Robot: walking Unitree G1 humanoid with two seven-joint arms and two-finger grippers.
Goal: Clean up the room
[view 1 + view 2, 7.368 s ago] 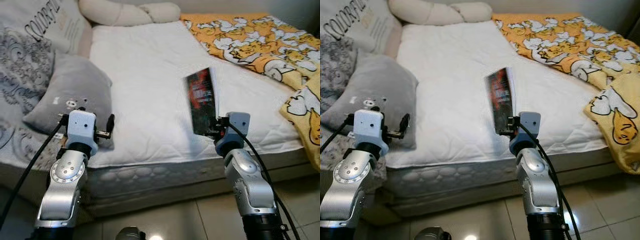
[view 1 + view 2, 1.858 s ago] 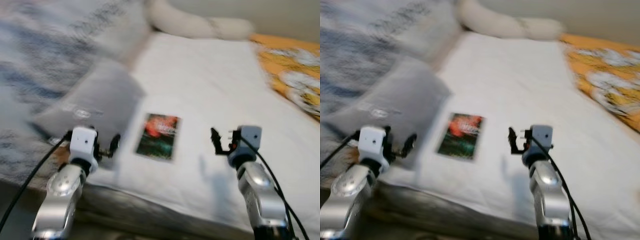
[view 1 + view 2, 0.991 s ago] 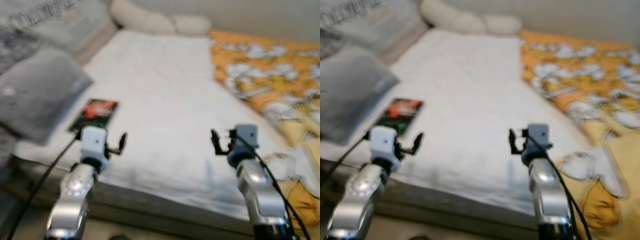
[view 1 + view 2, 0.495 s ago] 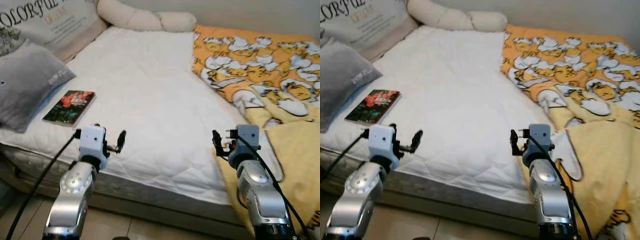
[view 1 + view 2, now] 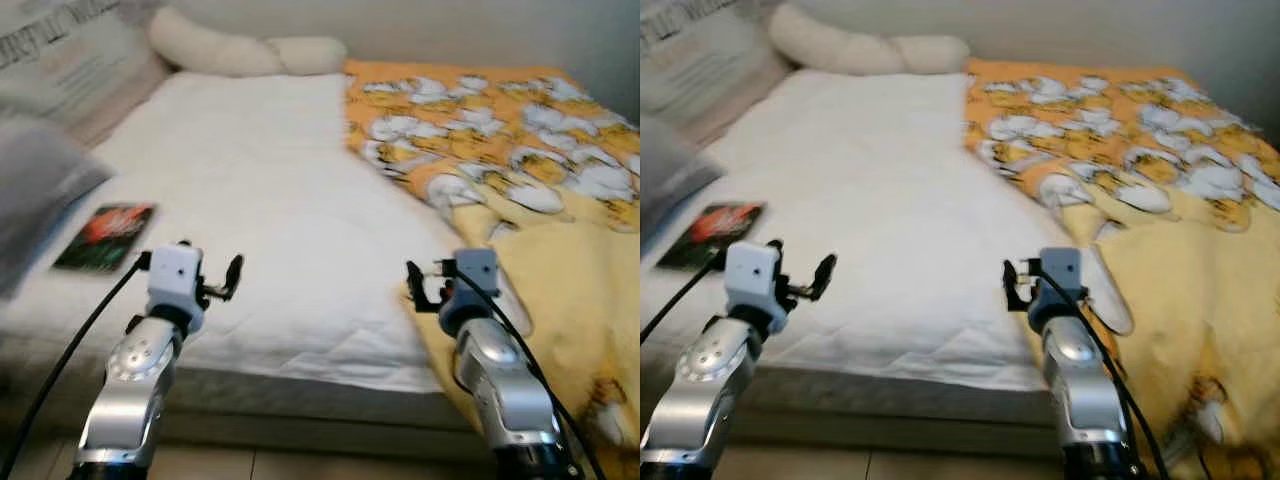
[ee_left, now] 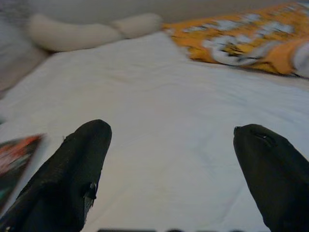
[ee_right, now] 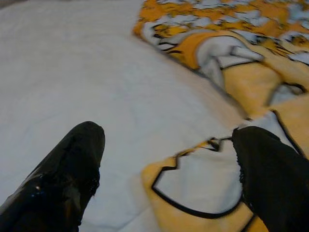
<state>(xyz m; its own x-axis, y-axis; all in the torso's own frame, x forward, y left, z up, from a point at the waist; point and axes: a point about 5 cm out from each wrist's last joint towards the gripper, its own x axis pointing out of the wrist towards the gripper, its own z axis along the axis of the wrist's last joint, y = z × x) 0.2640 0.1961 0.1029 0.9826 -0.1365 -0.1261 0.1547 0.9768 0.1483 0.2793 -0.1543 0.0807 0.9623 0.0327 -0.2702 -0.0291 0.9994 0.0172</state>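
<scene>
Bedding is covering most of the scene: a white quilted mattress cover (image 5: pixel 260 190) is lying flat across the bed, and a yellow-orange blanket (image 5: pixel 520 170) printed with white cartoon figures is lying bunched along the robot's right side, draping over the near edge. A book (image 5: pixel 105 224) with a dark, red-marked cover is lying flat on the white cover near the bed's left edge, just beside a blurred grey pillow (image 5: pixel 35 190). Further back, a large cushion (image 5: pixel 60 50) is carrying dark lettering, too blurred to read. A cream bolster (image 5: pixel 240 52) is lying along the head of the bed.

Both arms are hovering over the near edge. The left gripper (image 6: pixel 174 169) is holding nothing, its fingers spread wide over the white cover, with the book's corner beside one finger. The right gripper (image 7: pixel 169 169) is likewise gaping and empty, poised above the blanket's edge, where a black-outlined white figure is showing between its fingers.
</scene>
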